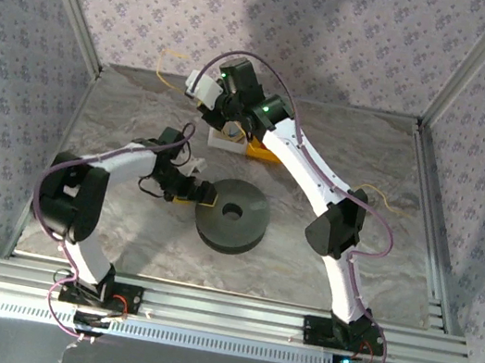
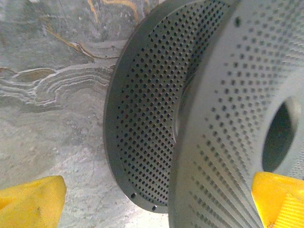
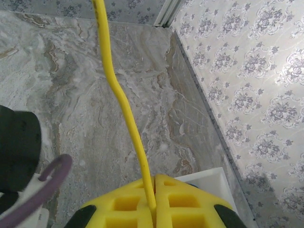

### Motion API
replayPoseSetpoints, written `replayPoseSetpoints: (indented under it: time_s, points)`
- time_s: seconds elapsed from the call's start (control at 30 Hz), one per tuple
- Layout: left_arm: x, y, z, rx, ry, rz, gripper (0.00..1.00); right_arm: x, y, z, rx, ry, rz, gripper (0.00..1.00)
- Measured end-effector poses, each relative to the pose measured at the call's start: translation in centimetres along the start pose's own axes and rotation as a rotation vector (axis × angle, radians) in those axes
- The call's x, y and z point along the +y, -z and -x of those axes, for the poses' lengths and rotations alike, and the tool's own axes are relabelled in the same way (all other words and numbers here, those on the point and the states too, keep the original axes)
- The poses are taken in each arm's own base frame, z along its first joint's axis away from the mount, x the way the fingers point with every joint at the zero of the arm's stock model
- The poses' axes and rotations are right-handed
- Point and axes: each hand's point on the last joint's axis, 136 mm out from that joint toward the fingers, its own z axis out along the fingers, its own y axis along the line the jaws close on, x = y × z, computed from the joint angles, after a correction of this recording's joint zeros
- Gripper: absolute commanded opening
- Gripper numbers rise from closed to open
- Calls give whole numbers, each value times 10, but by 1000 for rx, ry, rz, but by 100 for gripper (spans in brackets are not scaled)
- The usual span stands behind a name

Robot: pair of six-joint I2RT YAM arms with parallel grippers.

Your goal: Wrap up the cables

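The yellow cord (image 3: 124,109) is being pinched by the closed right fingers (image 3: 168,199) at bottom centre, its length running to the top edge over the marble surface (image 3: 71,95). The grey spool (image 2: 156,118) is being flanked by wide-spread left fingers (image 2: 278,199).

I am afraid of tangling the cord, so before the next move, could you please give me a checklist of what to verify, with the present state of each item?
1. Right jaws shut on the yellow cord: ok.
2. Left jaws open at the spool, fingers wide apart, nothing held: ok.
3. Spool lying flat on the table: ok.
4. Cord wound between the spool's flanges: none seen, but the core is mostly hidden: cannot tell.
5. Cord free of snags beyond the right jaws: it runs out of the right wrist view: cannot tell.
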Motion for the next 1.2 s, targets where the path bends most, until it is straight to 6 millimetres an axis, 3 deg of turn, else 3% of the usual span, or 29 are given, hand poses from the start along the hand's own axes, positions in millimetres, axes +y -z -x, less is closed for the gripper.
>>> replayPoseSetpoints:
  time_s: [0.27, 0.6, 0.77, 0.93, 1.07, 1.2]
  points:
    - [-14, -4, 24, -41, -54, -33, 80, 3, -2, -5, 15, -3, 10, 0]
    - [-25, -3, 32, -63, -45, -95, 50, 7, -5, -13, 35, -24, 20, 0]
    - [-27, -5, 32, -58, -30, -117, 32, 7, -8, -20, 51, -30, 23, 0]
    - [-38, -2, 34, -60, -26, -185, 2, 6, -7, -25, 64, -38, 21, 0]
    - [-47, 10, 36, -72, -17, -257, 0, 5, -3, -27, 69, -42, 19, 0]
    - [-39, 36, 39, -121, -3, -218, 0, 6, 3, -28, 72, -43, 20, 0]
